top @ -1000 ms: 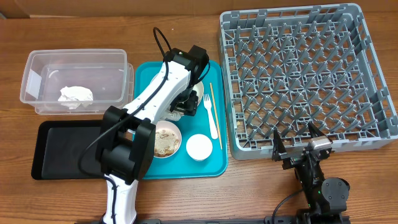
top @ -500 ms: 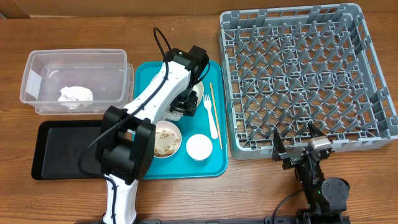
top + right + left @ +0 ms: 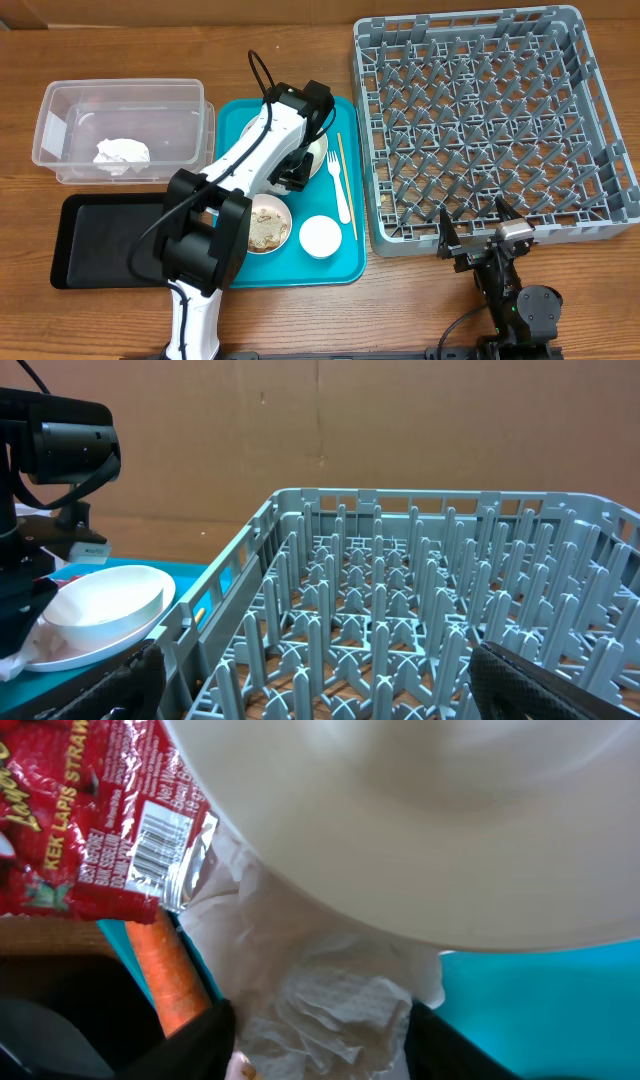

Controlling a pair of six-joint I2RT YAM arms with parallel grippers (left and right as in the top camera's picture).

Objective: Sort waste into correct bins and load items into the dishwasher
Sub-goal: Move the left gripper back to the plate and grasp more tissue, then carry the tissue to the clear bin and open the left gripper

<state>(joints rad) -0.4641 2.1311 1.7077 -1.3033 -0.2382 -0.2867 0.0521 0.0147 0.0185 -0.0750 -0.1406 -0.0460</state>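
The left gripper (image 3: pixel 315 1055) hangs over the far part of the teal tray (image 3: pixel 232 118). Its fingers are pressed onto a crumpled white napkin (image 3: pixel 335 1005) beside a white bowl (image 3: pixel 430 820). A carrot (image 3: pixel 165 970) and a red wrapper (image 3: pixel 90 820) lie just beside the napkin. The right gripper (image 3: pixel 320 685) sits wide apart and empty at the near edge of the grey rack (image 3: pixel 400 620).

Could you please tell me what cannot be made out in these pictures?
- Overhead: the left arm covers the left fingers, wrapper and carrot.
- Left wrist: the bowl is a blur filling the top. The left edge cuts off the wrapper. A finger hides the carrot's lower end. Whether the fingers grip the napkin cannot be told.
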